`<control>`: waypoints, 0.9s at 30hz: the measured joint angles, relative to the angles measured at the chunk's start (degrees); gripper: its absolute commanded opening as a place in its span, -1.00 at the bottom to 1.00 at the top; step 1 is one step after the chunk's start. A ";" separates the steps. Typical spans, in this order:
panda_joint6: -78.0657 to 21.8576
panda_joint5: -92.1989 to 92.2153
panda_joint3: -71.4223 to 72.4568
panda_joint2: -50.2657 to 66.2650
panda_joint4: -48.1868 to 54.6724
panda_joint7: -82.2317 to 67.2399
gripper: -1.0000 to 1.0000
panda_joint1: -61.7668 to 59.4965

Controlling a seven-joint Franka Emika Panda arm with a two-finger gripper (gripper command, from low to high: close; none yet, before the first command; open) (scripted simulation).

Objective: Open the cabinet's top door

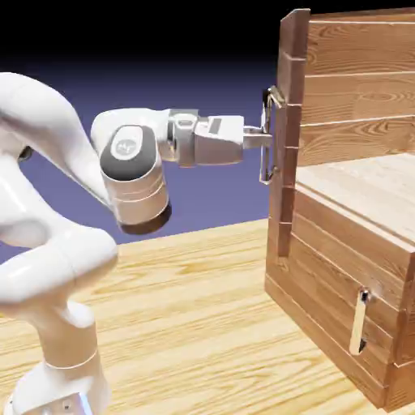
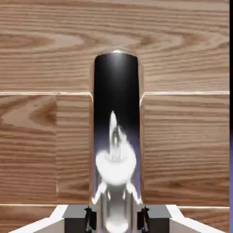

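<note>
The cabinet (image 1: 348, 267) of reddish-brown planks stands at the exterior view's right. Its top door (image 1: 292, 97) is swung out and shows edge-on, with a wooden shelf visible inside behind it. My gripper (image 1: 264, 139) reaches level from the left and is shut on the door's grey bar handle (image 1: 271, 134) near mid-height. In the hand view that shiny metal handle (image 2: 116, 132) runs upright between the two fingertips (image 2: 90, 218) of my gripper (image 2: 117, 219), with the door's planks (image 2: 182, 150) filling the picture behind it.
The lower door (image 1: 340, 292) is closed and carries a pale cream handle (image 1: 359, 322). The wooden table (image 1: 194, 316) spreads below the arm. My white arm (image 1: 49, 235) rises from the lower left.
</note>
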 measured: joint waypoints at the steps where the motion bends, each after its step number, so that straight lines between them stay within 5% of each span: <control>1: -2.49 -1.37 -0.89 -1.97 -0.58 1.17 -1.00 1.59; 14: -34.87 -0.93 -4.37 -20.76 -6.34 -0.28 -1.00 24.58; 27: -67.25 14.63 12.81 -36.26 -6.46 -3.48 -1.00 40.27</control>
